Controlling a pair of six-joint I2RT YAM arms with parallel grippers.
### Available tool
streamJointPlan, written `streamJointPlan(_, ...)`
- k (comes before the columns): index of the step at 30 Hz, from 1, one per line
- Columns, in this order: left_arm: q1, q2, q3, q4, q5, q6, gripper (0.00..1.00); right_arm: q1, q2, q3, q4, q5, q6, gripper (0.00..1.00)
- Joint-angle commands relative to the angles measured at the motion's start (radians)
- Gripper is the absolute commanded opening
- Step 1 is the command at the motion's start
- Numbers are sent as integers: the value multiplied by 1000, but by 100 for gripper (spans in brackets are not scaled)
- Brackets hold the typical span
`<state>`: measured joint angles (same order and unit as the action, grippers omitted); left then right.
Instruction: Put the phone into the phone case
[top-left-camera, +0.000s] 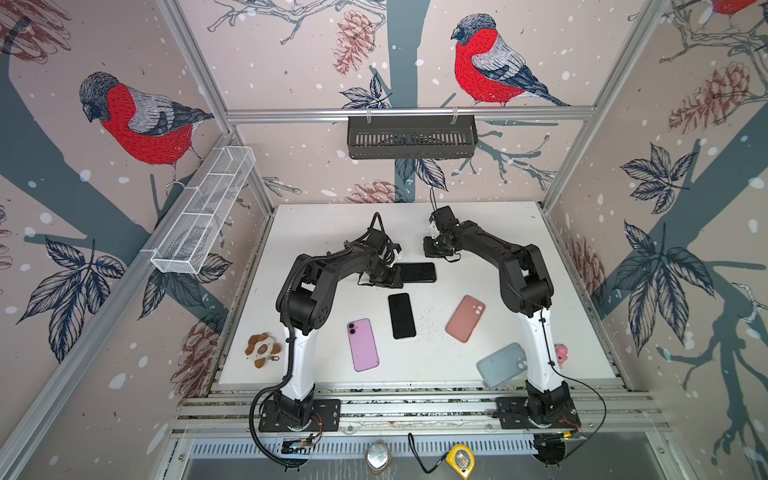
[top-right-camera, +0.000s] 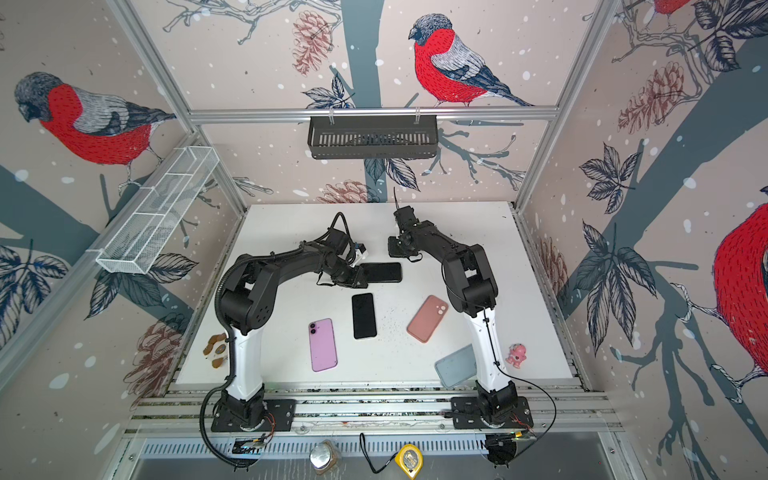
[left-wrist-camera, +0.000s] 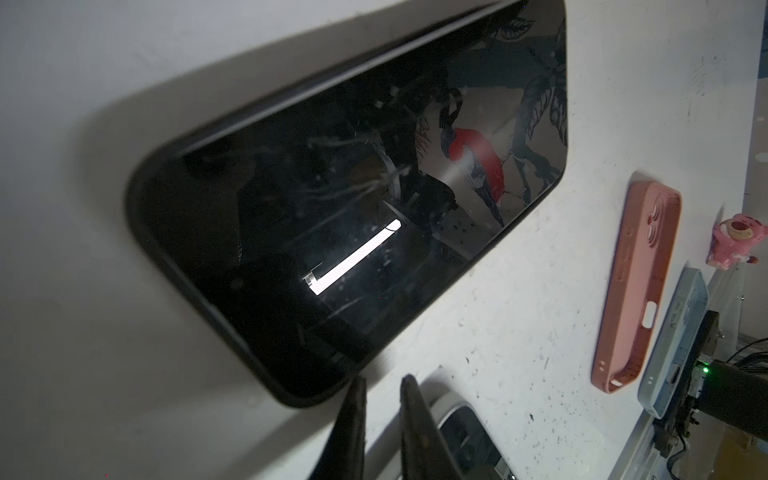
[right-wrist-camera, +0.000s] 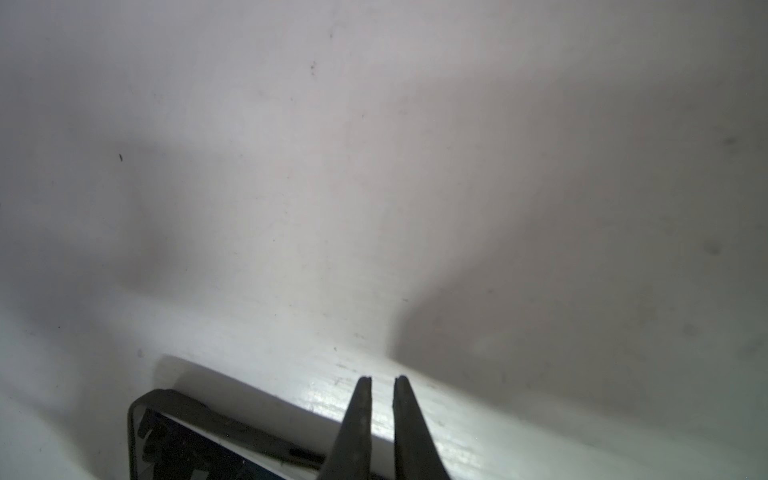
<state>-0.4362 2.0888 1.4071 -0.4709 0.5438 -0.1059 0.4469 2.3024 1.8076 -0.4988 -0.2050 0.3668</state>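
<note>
Both grippers are at the black phone (top-left-camera: 415, 272), which lies crosswise just below the middle of the frame in both top views. On my left wrist feed its screen fills most of the picture, and the rim of a black case (left-wrist-camera: 135, 216) runs round it, so I read it as seated in that case. The left gripper (left-wrist-camera: 384, 379) is at the phone's near end, jaws drawn to a thin slit with only white table (top-left-camera: 332, 232) between them. The right gripper (right-wrist-camera: 382, 379) is just as narrow and holds nothing. Its tips are over bare table beside a corner of the case, and I cannot tell whether they touch. Lower in the frame lie a second black phone (top-left-camera: 402, 316), a lilac phone (top-left-camera: 363, 345), a salmon case (top-left-camera: 465, 318) and a pale blue case (top-left-camera: 500, 365).
</note>
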Motion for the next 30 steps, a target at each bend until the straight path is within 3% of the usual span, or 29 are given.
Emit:
streamJointPlan(1,-3,12,8,-38,-44,8,19,7,-11,-43,-18,-33,-13,14)
streamJointPlan(14,71,-3,5,-11,-77,-32,21,36,-351,-509,152,-57,29,14)
streamJointPlan(19,85,-24,-8,30,-46,-50,22,33,-405,-548,125,9,0,19)
streamJointPlan(25,106,-3,37,46,9,-109,22,53,-417,-567,117,1,-11,20)
streamJointPlan(30,102,20,148,-58,-65,-87,23,60,-417,-565,113,1,-17,20)
